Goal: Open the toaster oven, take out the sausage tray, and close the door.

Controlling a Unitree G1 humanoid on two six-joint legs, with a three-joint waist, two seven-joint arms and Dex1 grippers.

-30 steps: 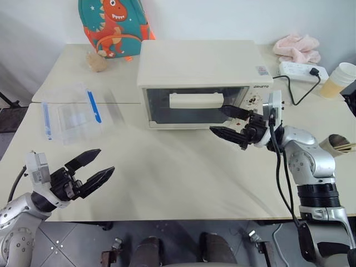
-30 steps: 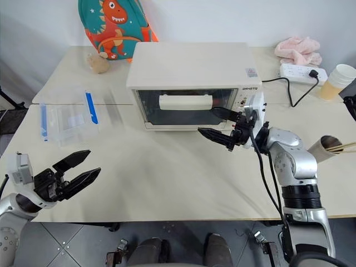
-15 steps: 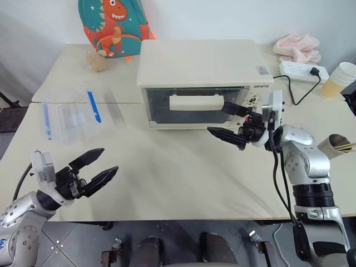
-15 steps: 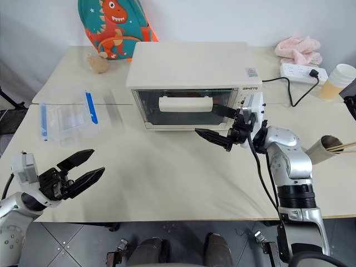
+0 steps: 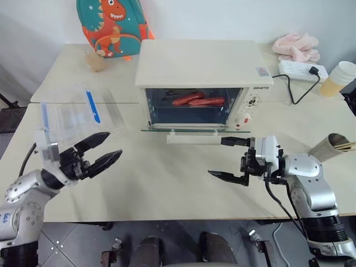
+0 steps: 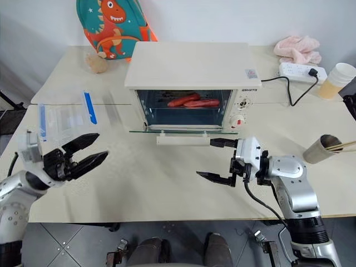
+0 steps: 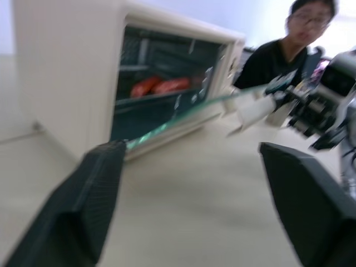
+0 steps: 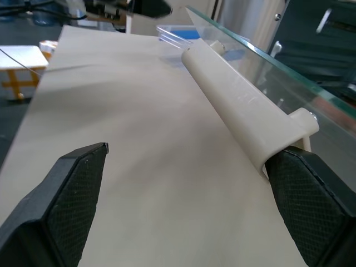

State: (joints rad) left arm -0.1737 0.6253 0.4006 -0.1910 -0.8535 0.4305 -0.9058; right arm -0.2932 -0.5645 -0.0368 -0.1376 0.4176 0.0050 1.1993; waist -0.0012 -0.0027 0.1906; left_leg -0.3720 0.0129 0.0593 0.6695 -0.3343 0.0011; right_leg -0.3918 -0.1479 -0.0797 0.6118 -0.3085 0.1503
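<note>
I am seeing the toaster oven (image 5: 197, 64) sitting on the desk (image 5: 167, 183) with its door (image 5: 189, 131) tilted partly open. Two red sausages are resting on the sausage tray (image 5: 196, 104) inside. The right gripper (image 5: 229, 158) is hovering with jaws spread, one finger (image 8: 308, 194) just beside the bar handle's end. The left gripper (image 5: 100, 153) is hanging, jaws spread, near the clear box (image 5: 69, 117).
</note>
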